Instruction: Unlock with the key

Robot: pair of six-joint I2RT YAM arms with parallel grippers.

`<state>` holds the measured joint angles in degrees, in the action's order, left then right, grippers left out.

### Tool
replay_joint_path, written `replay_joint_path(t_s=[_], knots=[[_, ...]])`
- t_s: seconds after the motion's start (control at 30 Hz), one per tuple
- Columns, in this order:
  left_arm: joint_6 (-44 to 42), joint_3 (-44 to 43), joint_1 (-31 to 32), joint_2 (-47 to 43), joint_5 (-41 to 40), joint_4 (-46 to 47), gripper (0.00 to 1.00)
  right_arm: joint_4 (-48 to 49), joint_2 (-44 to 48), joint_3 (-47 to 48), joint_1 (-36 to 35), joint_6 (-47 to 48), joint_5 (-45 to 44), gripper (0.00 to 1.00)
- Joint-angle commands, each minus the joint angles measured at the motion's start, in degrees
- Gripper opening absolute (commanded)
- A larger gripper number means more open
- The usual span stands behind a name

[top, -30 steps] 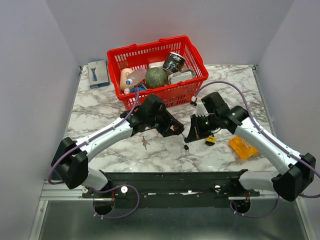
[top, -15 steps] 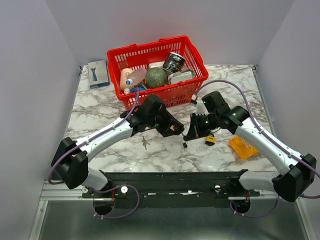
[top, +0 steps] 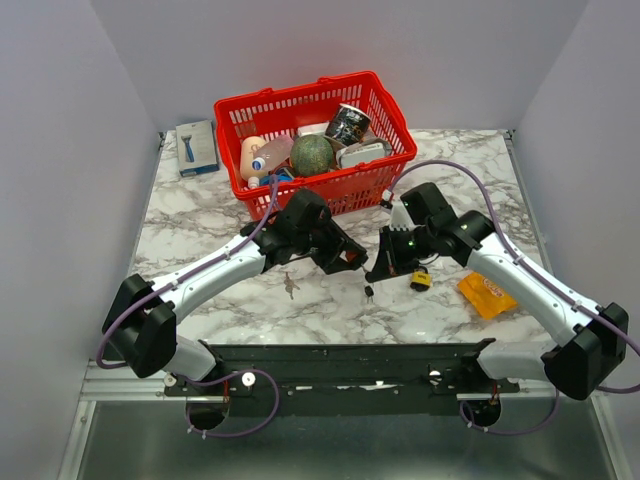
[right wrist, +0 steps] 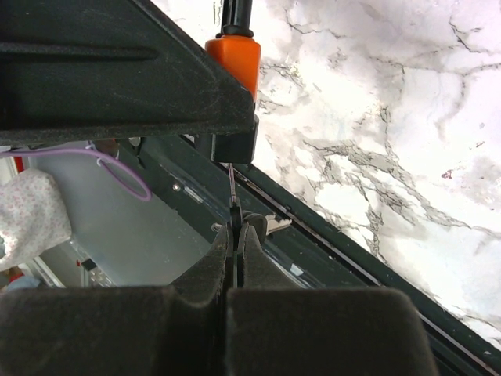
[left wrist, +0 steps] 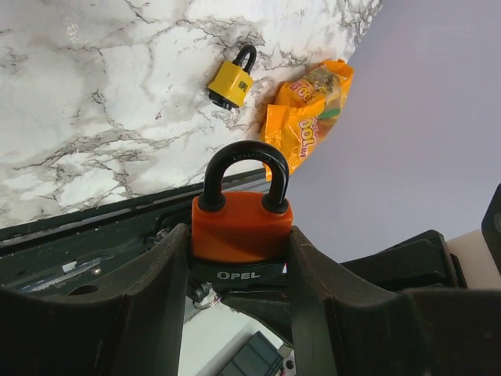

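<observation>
Within left gripper [left wrist: 239,239], orange padlock [left wrist: 241,229] (black shackle [left wrist: 244,149], key [right wrist: 232,184] at base)

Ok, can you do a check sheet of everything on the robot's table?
Surface: marble tabletop, no spills seen.
Job's things: orange padlock, key, both held off the table.
Clutter: yellow padlock, snack packet, red basket of groceries, blue box.
End effectors: left end effector shut on the padlock; right end effector pinching the key just under it.
Cables: purple cables loop along both arms.
Surroundings: plain walls on three sides.
</observation>
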<state>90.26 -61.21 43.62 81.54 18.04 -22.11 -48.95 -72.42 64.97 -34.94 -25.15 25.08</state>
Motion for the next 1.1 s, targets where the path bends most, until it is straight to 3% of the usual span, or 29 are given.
replay_joint_path(t_s=[0.0, 0.77, 1.07], knots=[[0.62, -0.49, 0.59, -2.35, 2.44, 1.98, 0.0, 1.49, -1.49, 0.33, -0.04, -0.96, -3.46, 0.01], [-4.83, -4.18, 3.32, -0.77, 1.12, -1.18, 0.0, 3.16, -1.58, 3.23, 1.01, -3.77, -8.38, 0.01], [-5.09, -4.79, 3.85, -0.5, 0.77, -1.18, 0.0, 8.95, 0.53, 0.95, 3.65, -6.93, -8.03, 0.01]])
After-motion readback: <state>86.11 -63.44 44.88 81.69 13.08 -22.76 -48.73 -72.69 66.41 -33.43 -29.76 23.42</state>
